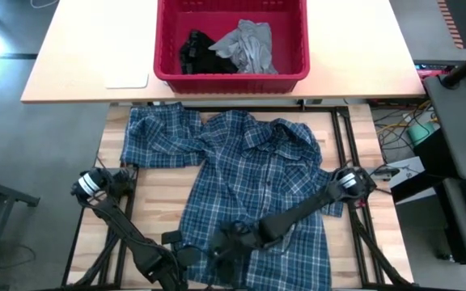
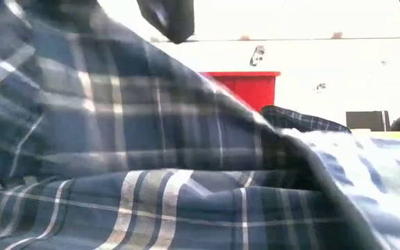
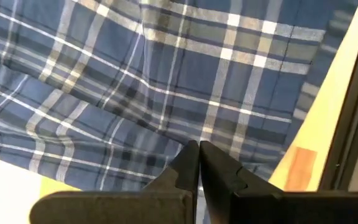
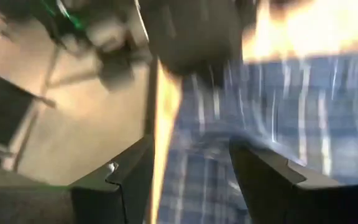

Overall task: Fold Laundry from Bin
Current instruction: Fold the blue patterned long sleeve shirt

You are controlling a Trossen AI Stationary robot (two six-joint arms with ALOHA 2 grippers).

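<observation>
shirt: blue-and-white plaid shirt (image 1: 253, 174) lies spread on the counter (image 1: 156, 198), just on the near side of the red bin (image 1: 231, 40). Collar end toward the bin, hem toward the robot. One sleeve runs out to the left, crumpled; still creased, not flat.

bin: sits on the far, paler counter section, rim close to the shirt's collar. Light grey T-shirt (image 1: 251, 44) and small black garment (image 1: 194, 50) are still inside, touching each other. My read: one item out, two to go.

left claw (image 3: 198, 163): jaws shut, fingertips together, a thin pinch of the shirt between them. Sits near the shirt's hem corner, on the side away from the bin; in its wrist view it is at the cloth edge with bare wood beside it. Looks to be gripping, not parked.

right claw (image 4: 191, 163): jaws apart, nothing held that I can see. It hangs over the shirt's edge where cloth meets bare counter, at the end far from the bin. In the high view that arm lies diagonally across the lower shirt.

low view: plaid fills nearly the whole frame, so the hem is bunched right at the near edge; bin visible behind it.

step (guess): flattening the shirt ahead of the first fold; open right claw suits a regrasp at the hem.

risk: crumpled left sleeve and the hem bunch will fold in crooked unless smoothed.
</observation>
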